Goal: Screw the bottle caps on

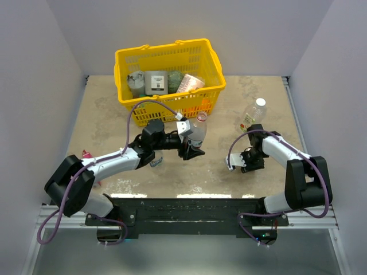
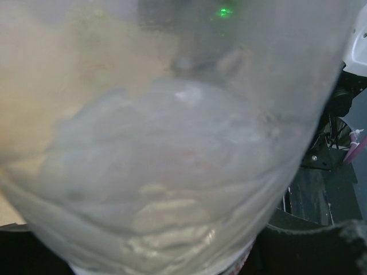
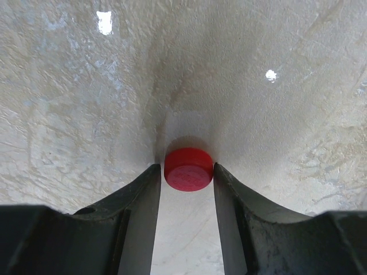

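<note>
Centre frame, our left gripper is clamped on a clear bottle that looks uncapped. At lower right, our right gripper is closing its fingers around a red cap on the table. Upper right, another bottle already wears a white cap.

The table is seen from high above and behind. A bottle fills the left wrist view. The table is seen very close, facing down, by the right wrist.
</note>
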Robot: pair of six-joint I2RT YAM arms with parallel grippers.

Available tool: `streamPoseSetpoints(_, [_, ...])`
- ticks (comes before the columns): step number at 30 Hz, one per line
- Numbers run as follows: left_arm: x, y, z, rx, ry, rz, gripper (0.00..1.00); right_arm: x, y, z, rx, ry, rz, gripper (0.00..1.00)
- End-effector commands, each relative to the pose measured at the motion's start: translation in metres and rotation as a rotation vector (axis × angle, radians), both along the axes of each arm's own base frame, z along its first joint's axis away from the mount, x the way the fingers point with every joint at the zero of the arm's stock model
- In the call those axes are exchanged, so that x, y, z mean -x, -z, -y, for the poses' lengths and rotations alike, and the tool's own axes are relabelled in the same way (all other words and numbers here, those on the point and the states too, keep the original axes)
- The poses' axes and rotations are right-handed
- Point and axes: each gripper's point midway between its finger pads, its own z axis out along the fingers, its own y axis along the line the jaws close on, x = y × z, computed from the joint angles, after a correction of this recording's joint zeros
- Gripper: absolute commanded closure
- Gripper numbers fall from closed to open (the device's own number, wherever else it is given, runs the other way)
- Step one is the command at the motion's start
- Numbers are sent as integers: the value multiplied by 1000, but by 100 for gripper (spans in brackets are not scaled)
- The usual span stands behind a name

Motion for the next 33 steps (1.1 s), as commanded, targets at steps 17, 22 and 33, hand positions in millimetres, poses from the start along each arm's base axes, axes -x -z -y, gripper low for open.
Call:
streamPoseSetpoints(17, [-6,-21,7,51,13,53,100,-1,0,-2,-22,24,21,70])
streamPoseSetpoints(22, [-7,-16,7,42,12,50,100,-4,-1,-6,-42,44,40,87])
streamPoseSetpoints(33, [1,-2,20,-51,113,164,100,15,-206,-67,-435,77,179,97])
